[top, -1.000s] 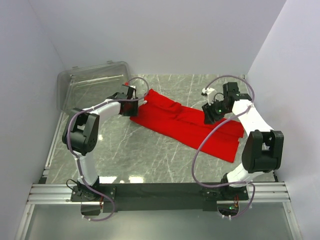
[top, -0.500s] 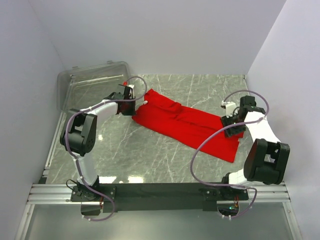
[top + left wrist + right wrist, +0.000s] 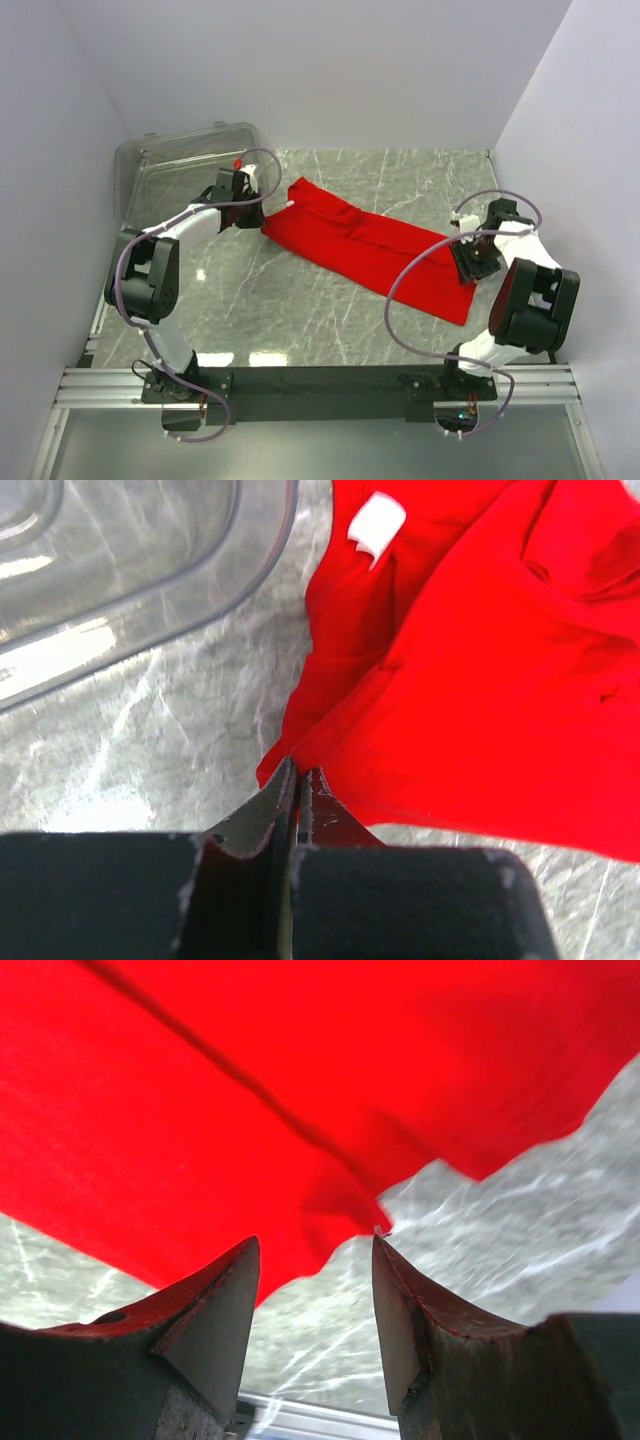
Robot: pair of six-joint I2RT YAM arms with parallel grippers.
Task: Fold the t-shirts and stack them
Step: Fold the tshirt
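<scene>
One red t-shirt (image 3: 370, 250) lies spread in a long band across the marble table, from back left to front right. My left gripper (image 3: 263, 213) is at its front-left corner. In the left wrist view the jaws (image 3: 298, 772) are shut on that corner of the t-shirt (image 3: 480, 660); a white label (image 3: 377, 525) shows near the collar. My right gripper (image 3: 468, 262) is at the shirt's right end. In the right wrist view it (image 3: 312, 1252) stands open over bare table, with the t-shirt's (image 3: 250, 1090) edge just beyond its tips.
A clear plastic bin (image 3: 180, 170) stands at the back left, close behind the left gripper, its rim (image 3: 270, 550) a short way from the shirt. Walls close in the table on the left, back and right. The metal rail (image 3: 320, 385) runs along the near edge.
The left gripper has shut on the shirt's corner. The right arm has swung off the shirt's middle, out and down to its right end, and stays open.
</scene>
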